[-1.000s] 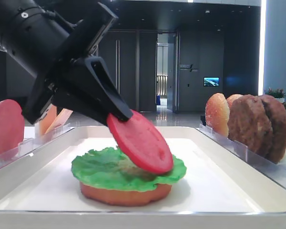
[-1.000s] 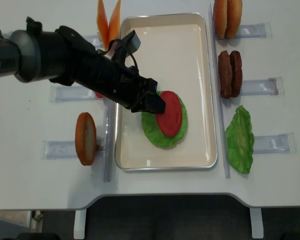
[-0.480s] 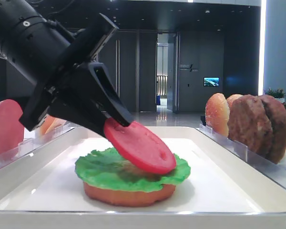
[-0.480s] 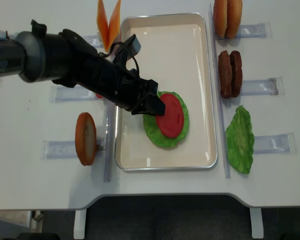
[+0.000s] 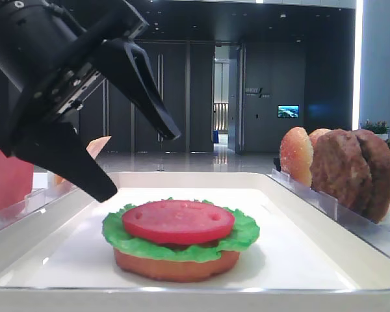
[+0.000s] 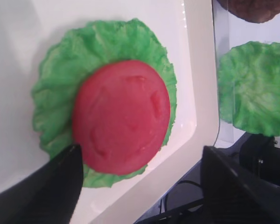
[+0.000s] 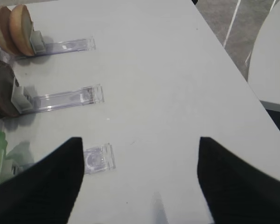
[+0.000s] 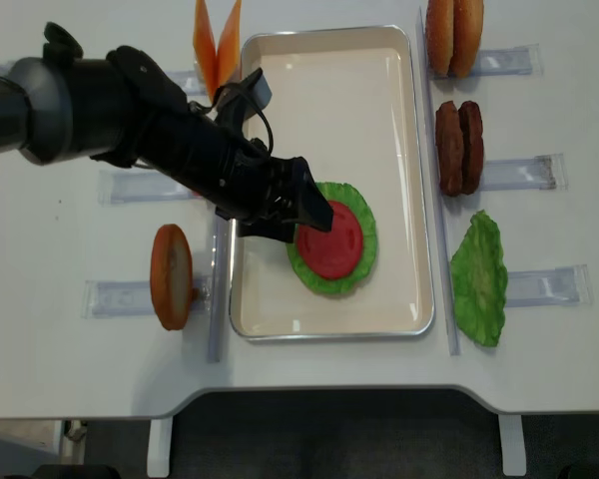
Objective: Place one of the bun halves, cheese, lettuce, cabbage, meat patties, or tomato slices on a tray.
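Left wrist view shows the left gripper (image 6: pixel 140 186) spread wide, holding nothing; the tomato slice (image 6: pixel 121 116) lies flat on the lettuce (image 6: pixel 60 88) inside the tray (image 6: pixel 198 93). Best lift straight up, so neither fingertip clips the stack. The right gripper (image 7: pixel 137 182) also stands apart.

Black left arm with a two-finger gripper

The left arm (image 8: pixel 110 115) is all matt black, a thick round tube that becomes narrower toward the wrist. A thin black cable (image 8: pixel 242 105) makes a loop beside the wrist, next to a small boxy block. The left gripper (image 5: pixel 127 153) has two long, flat fingers (image 5: pixel 140 84) with blunt ends, also black. A small silver screw sits on the housing near the top. The right gripper (image 7: pixel 137 179) shows only two dark, blurred finger shapes.
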`<control>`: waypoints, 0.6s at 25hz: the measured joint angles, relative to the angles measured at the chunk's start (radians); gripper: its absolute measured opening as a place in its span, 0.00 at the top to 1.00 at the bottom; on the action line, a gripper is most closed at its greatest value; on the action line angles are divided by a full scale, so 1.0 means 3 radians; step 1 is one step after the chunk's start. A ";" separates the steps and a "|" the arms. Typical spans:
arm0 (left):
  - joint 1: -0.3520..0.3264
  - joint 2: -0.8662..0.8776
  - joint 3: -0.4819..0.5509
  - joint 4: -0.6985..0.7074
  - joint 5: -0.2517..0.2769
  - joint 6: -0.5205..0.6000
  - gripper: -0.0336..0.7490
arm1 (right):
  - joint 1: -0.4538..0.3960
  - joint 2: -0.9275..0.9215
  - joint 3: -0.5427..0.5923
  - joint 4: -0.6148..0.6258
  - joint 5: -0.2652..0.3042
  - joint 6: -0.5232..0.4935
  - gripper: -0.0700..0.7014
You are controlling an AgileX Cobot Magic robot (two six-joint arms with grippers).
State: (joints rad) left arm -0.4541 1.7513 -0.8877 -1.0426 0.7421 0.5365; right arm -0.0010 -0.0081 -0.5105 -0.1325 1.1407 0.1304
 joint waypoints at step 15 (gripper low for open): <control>0.0000 -0.0508 -0.0452 0.2148 0.0334 -0.1415 0.25 | 0.0000 0.0000 0.0000 0.0000 0.0000 0.0000 0.28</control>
State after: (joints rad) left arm -0.4541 1.5988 -1.0234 -0.3981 0.8422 0.1121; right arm -0.0010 -0.0081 -0.5105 -0.1325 1.1407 0.1304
